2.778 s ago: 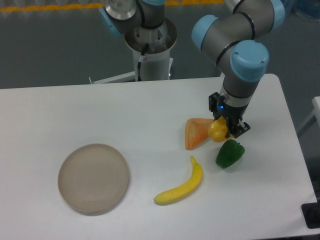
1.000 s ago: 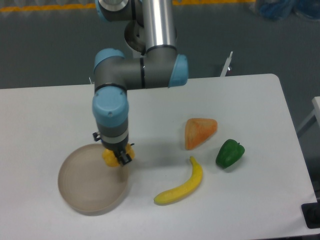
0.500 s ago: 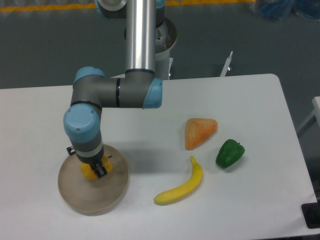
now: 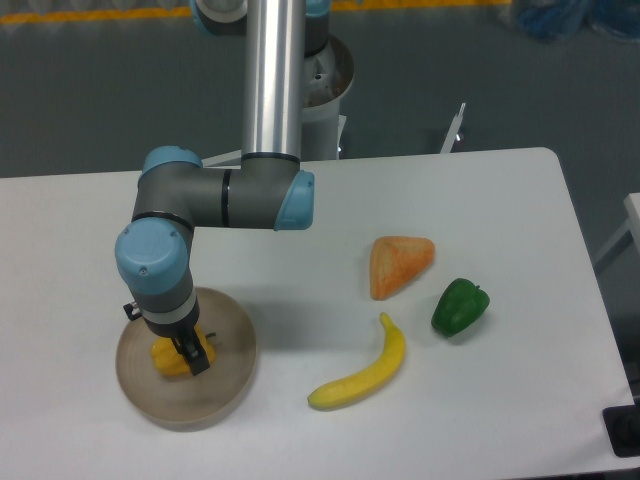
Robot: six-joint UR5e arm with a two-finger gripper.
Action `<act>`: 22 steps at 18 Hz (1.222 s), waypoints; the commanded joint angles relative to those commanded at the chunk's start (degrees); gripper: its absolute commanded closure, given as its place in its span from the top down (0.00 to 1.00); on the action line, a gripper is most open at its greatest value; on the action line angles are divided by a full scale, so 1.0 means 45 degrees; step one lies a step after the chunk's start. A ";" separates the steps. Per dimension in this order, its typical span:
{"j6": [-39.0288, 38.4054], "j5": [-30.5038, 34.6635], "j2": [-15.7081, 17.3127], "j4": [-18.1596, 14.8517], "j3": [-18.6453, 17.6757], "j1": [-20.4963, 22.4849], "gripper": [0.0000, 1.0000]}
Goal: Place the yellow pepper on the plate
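The yellow pepper (image 4: 166,358) is low over the middle of the round grey-beige plate (image 4: 222,392) at the table's front left. Whether it touches the plate's floor cannot be told. My gripper (image 4: 186,352) points down from the arm's wrist right above the plate and is opening to release the yellow pepper. One dark finger (image 4: 194,357) shows against the pepper's right side. The other finger is hidden behind the wrist and the pepper.
An orange wedge (image 4: 398,265) lies right of centre, with a green pepper (image 4: 459,307) to its lower right and a banana (image 4: 362,367) in front of it. The arm's elbow (image 4: 250,198) reaches over the table behind the plate.
The arm carried the yellow pepper from beside the wedge leftward across the table to the plate. In the last half second it shifted slightly left and lowered toward the plate's centre.
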 joint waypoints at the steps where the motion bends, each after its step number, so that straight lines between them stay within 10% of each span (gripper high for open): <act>1: 0.0000 0.0000 0.0118 0.0000 0.0039 0.0000 1.00; 8: 0.0214 0.1581 0.0937 -0.0020 0.0138 0.1053 1.00; 15: 0.3022 0.1523 0.2209 -0.0215 -0.0331 0.4136 1.00; 22: 0.5895 0.1387 0.2853 -0.2028 -0.0527 0.6501 1.00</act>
